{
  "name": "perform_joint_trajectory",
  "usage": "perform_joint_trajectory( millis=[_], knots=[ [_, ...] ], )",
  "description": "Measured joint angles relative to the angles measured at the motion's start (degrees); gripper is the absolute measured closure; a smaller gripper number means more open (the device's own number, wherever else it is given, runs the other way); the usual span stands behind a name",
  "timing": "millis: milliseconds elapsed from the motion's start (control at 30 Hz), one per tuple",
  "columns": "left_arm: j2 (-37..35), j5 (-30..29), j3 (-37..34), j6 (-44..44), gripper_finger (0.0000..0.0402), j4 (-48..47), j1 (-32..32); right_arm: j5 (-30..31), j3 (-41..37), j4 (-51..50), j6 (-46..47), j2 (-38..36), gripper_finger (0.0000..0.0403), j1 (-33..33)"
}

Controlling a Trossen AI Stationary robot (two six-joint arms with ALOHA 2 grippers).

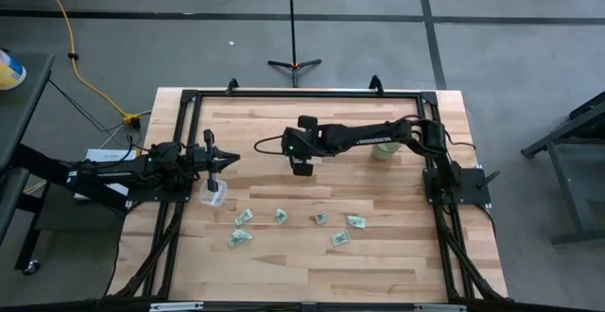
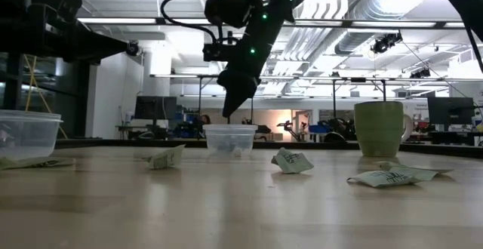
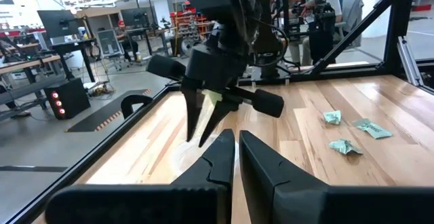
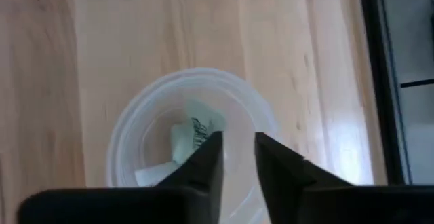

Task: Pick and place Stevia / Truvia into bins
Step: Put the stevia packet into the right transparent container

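Note:
Several green-and-white sachets lie loose on the near half of the table, among them one [image 1: 243, 217], another [image 1: 320, 218] and a third [image 1: 356, 221]. One clear cup [image 2: 230, 138] stands mid-table with sachets [image 4: 193, 132] inside it. My right gripper [image 4: 237, 146] hangs right above this cup, pointing down, open by a narrow gap and holding nothing. In the high view it [image 1: 302, 168] hides the cup. The second clear cup [image 1: 215, 197] stands near the left edge. My left gripper [image 1: 230, 159] hovers just beyond it, shut and level.
A solid green cup [image 1: 385, 148] stands on the far right part of the table, under the right arm. A black frame [image 1: 302, 95] rims the tabletop. Bare wood lies between the two clear cups and along the near edge.

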Motion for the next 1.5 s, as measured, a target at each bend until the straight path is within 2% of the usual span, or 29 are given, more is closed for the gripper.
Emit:
perform_joint_trajectory(
  millis=[67,200,300,467,533,633,733,933,1067,1300,1500],
  knots=[
    [0.00,0.00,-0.02,0.00,0.0341,0.00,0.00,0.07,0.24,-0.35,0.31,0.00,0.0298,0.16],
    [0.00,0.00,-0.02,0.00,0.0341,0.00,0.00,-7.59,3.56,-4.85,2.23,0.00,0.0256,0.95],
    [0.00,0.00,-0.02,0.01,0.0342,0.00,0.00,-16.47,7.07,-7.95,3.39,0.00,0.0236,2.30],
    [0.00,0.00,-0.02,0.02,0.0341,0.00,0.00,-36.23,11.98,-19.95,3.47,-0.07,0.0226,5.99],
    [0.00,0.00,0.00,0.00,0.0341,0.00,0.00,-39.09,11.85,-24.90,4.66,-0.08,0.0228,7.96],
    [0.00,0.00,-0.01,0.00,0.0341,0.00,0.00,-38.65,9.26,-27.86,6.32,-0.07,0.0232,10.73],
    [0.00,0.00,-0.02,0.01,0.0341,0.00,0.00,-37.69,5.65,-26.77,8.87,0.00,0.0237,13.18],
    [-0.02,0.00,-0.02,0.01,0.0341,0.00,0.00,-30.02,-0.11,-21.40,14.32,0.00,0.0242,16.12],
    [-0.02,0.00,0.00,0.00,0.0342,0.00,0.00,-27.32,-1.87,-17.93,16.85,0.00,0.0239,16.18],
    [0.00,0.00,0.00,-0.01,0.0341,0.00,0.00,-30.05,-6.40,-14.10,16.93,0.00,0.0234,16.11],
    [-0.02,0.00,-0.01,-0.01,0.0341,0.00,0.00,-29.96,-6.47,-11.80,16.72,0.02,0.0247,15.85]
  ],
)
